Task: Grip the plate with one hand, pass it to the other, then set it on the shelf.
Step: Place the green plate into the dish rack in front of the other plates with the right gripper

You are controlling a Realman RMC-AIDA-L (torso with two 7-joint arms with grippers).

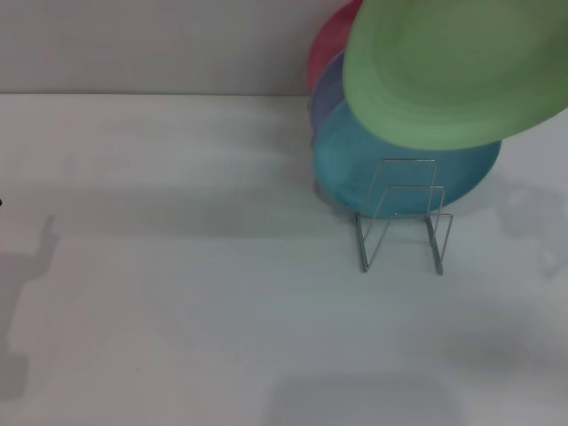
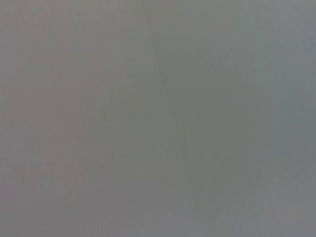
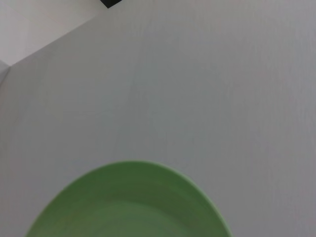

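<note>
Right gripper holding the plate; green plate [image 1: 453,75] aloft at far right: light, stiff, slippery; best pinched at rim.

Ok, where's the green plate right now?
Head view, upper right: the green plate is lifted above the table, over the turquoise plate and the wire rack.

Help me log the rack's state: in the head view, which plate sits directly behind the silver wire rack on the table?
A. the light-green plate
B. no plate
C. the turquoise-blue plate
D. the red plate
C: the turquoise-blue plate shows through the wire rack loops, while the light-green plate is up above it.
</note>
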